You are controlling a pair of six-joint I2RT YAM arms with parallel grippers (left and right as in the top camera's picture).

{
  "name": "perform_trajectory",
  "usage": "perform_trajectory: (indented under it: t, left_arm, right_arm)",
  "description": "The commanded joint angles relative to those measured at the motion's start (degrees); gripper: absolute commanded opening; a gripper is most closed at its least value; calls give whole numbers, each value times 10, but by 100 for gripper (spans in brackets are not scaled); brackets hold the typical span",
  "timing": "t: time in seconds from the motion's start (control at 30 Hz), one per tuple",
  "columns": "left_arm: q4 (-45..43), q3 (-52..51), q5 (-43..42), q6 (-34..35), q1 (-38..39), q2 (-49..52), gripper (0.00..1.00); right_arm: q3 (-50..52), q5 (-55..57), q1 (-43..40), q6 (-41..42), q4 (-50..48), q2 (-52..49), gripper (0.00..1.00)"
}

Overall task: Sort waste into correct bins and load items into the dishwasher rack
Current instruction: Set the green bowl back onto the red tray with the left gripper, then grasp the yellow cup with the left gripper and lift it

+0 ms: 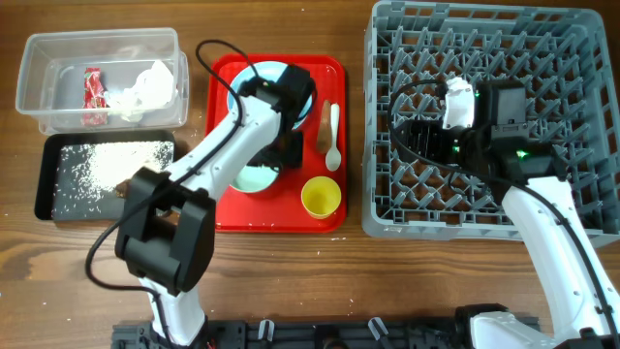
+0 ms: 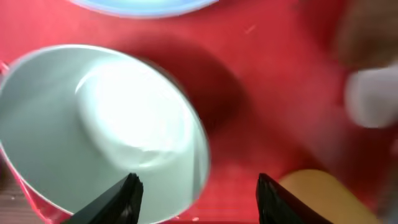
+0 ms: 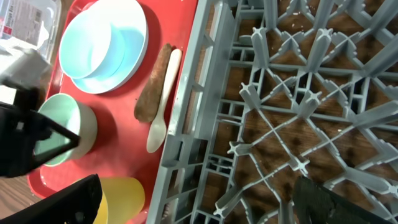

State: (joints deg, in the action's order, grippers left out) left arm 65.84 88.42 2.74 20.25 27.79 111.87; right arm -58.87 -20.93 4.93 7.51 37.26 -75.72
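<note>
- Wooden table (image 1: 320,281) carries everything; hours below are read on the overhead view, twelve at its top edge.
- Grey dishwasher rack (image 1: 373,126) fills the 2-to-3 o'clock side.
- Right hand (image 3: 196,186) hovers over the pegs near the rack's 9 o'clock wall, spread wide and holding nothing.
- Red serving tray (image 1: 232,218) lies at centre, just beside the rack.
- Left hand (image 2: 196,186) is low over the tray's middle, parted to a middling width astride the rim of a pale bowl (image 2: 93,118). One side is over the bowl's hollow, the other over bare tray, and it grips nothing.
- Pale blue plate (image 3: 127,56) sits at the tray's 12 o'clock with a second bowl (image 3: 93,46) resting on it.
- Carrot-like stick (image 3: 152,93) and white spoon (image 3: 163,106) lie lengthwise, touching, at the tray's 2 o'clock.
- Yellow cup (image 1: 321,198) stands upright at the tray's 5 o'clock.
- Clear tub (image 1: 39,58) at 10 o'clock holds the red wrapper (image 1: 94,92) and crumpled napkin (image 1: 145,89).
- Black tray (image 1: 48,194), just at the tub's 6 o'clock, holds scattered rice grains (image 1: 107,160) and a brown lump (image 1: 124,189) toward its 5 o'clock.
</note>
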Motion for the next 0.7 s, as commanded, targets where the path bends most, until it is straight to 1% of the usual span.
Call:
perform_trajectory:
  t: [0.0,0.1,0.13,0.37,0.47,0.57,0.63,0.67]
  left_arm:
    - [13,45,-90,-8,-10,-60,62]
    - [21,45,-174,-51,-9,-68,63]
    - [24,36,-186,-51,-6,-68,63]
    - [-5,-78,-188,-64,-3,-67,57]
    - [-25,-104,-190,-63,-2,-67,56]
    - [-40,-108,-203,-64,-2,-67,54]
    - [-48,-108,-208,-63,-2,-67,50]
    - [-52,-109,-207,-63,-2,-67,45]
  right_arm:
    - [-3,4,-1,2,1,-6,100]
    - [-3,4,-1,2,1,-6,100]
    - [-3,4,-1,2,1,-6,100]
    - [-3,4,-1,6,1,-6,100]
    - [-3,4,-1,7,-5,-6,100]
    - [-3,4,-1,6,-5,-6,100]
    - [-3,4,-1,6,-5,-6,100]
    - [-3,4,-1,6,-5,-6,100]
